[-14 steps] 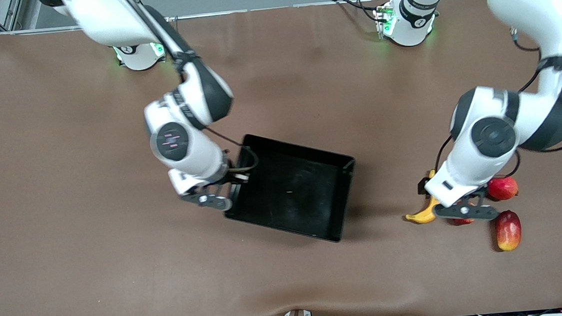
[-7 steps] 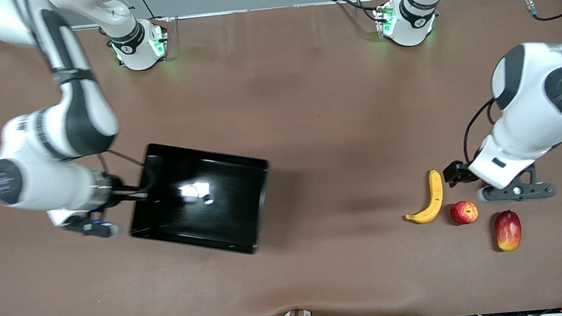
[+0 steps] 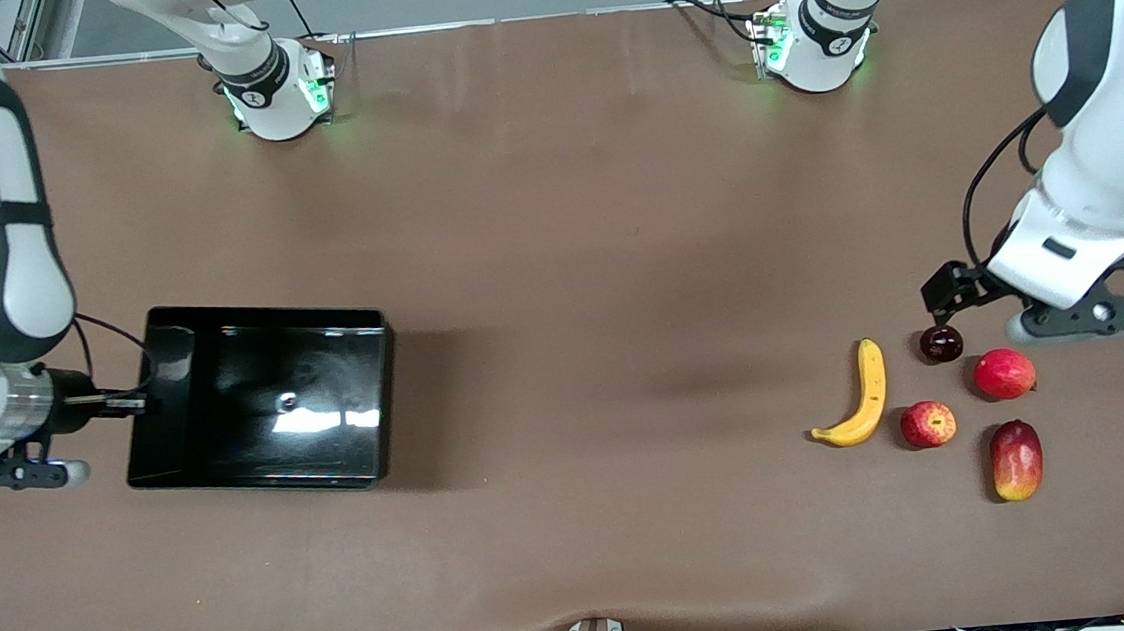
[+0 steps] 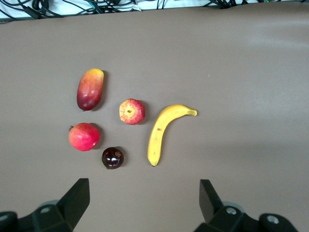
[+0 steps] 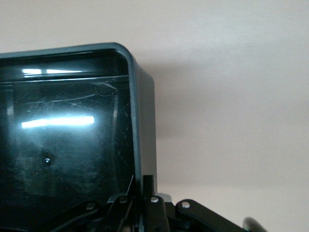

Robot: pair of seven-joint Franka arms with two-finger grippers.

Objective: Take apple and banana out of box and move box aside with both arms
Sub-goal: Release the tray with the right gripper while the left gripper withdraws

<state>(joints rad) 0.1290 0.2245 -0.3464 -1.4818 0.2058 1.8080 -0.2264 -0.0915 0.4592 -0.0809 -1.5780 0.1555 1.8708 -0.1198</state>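
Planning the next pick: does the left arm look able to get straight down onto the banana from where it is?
Probably yes. The left gripper hangs open above the fruits, and the banana lies apart from the apple, with bare table around it. Nothing covers it.

Front overhead; wrists close; fruits (image 3: 927, 424) shared.

Even overhead light is flooding the brown bench (image 3: 557, 256), and everything is showing sharp. Soft shadows are falling beside the black tray (image 3: 258, 398) and each fruit. White glare streaks are gleaming on the tray floor. The right wrist view is looking pale and washed.
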